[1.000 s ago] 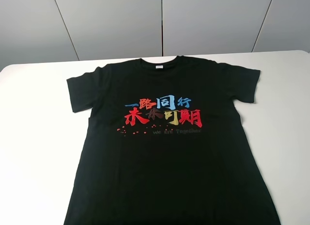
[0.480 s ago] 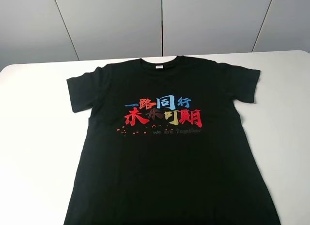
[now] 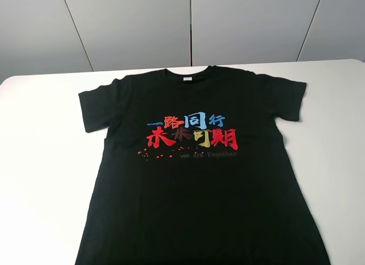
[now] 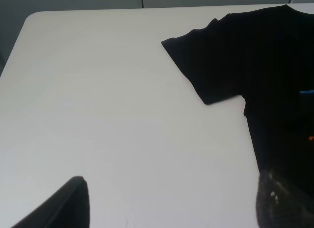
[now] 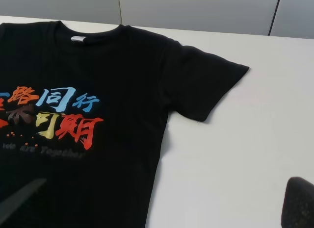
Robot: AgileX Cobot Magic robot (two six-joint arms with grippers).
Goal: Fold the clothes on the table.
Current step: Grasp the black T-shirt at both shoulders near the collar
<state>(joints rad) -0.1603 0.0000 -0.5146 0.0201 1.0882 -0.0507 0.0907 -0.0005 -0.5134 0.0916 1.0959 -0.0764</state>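
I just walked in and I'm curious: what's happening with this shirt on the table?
A robot is set to fold the black T-shirt, which lies spread flat, print up, on the white table. Nothing is folded yet. The left gripper and right gripper hang open at either side, holding nothing.

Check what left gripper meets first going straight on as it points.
Likely the bare table, not the T-shirt: between the left gripper's open jaws the wrist view shows only white tabletop, with the sleeve farther on. Depth unclear.
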